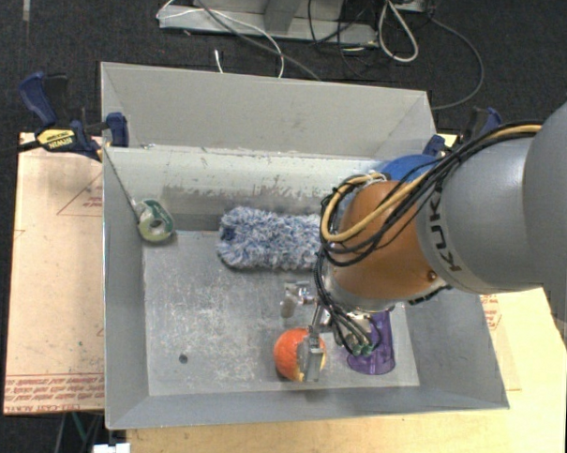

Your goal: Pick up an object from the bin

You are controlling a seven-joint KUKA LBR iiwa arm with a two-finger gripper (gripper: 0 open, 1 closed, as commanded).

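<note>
Camera view: I see gripper [312,352] low at orange ball [285,354], front of bin [196,306], seemingly touching; grip state I cannot tell.

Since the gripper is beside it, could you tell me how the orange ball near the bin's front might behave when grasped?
The orange ball looks round, so a nudge from the gripper would probably roll it across the flat bin floor. It seems small, hence likely light.

fuzzy blue-white duster [269,239] back | tape roll [155,222] back-left corner | purple thing [383,355] front
</note>
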